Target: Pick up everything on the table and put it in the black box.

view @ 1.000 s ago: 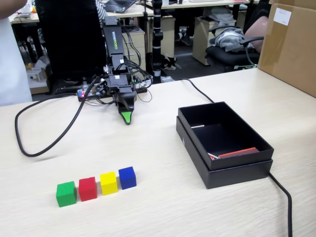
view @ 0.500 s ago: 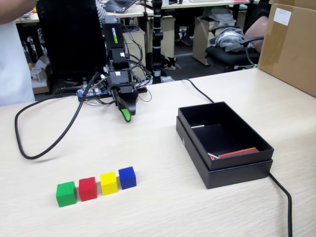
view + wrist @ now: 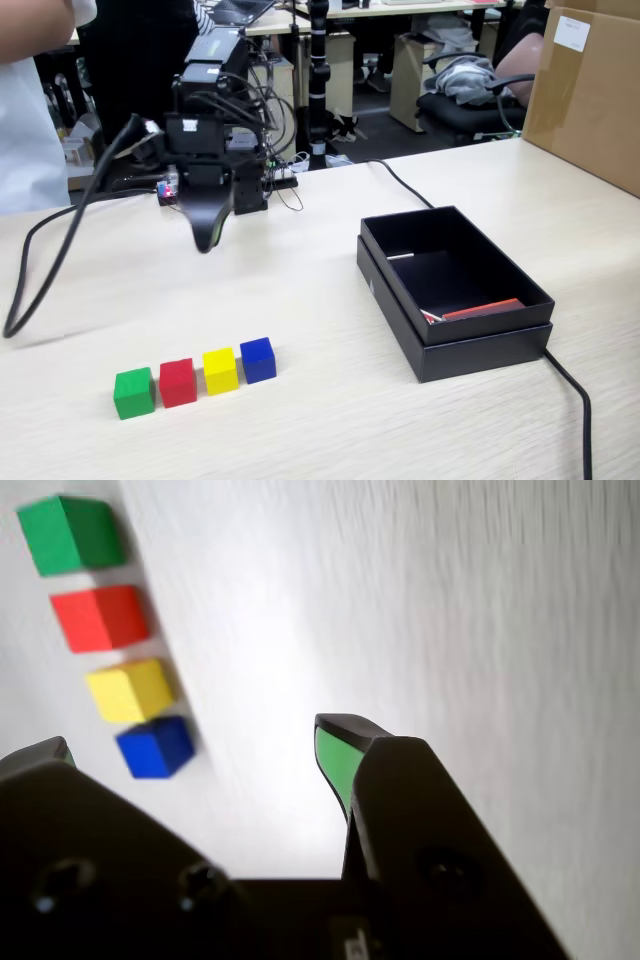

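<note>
In the fixed view your jaws (image 3: 207, 240) hang above the surface (image 3: 300, 290), far left. The green cube (image 3: 134, 392), red cube (image 3: 178, 381), yellow cube (image 3: 220, 370) and blue cube (image 3: 257, 359) line up near left; the black box (image 3: 452, 290) sits right (a cable runs past it). In the wrist view the jaws (image 3: 190, 742) are spread apart and empty, with the four cubes up at the left.

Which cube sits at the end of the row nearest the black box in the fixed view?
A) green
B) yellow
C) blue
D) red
C: in the fixed view the blue cube ends the row on the side toward the black box, with the yellow cube, red cube and green cube trailing away from it.
</note>
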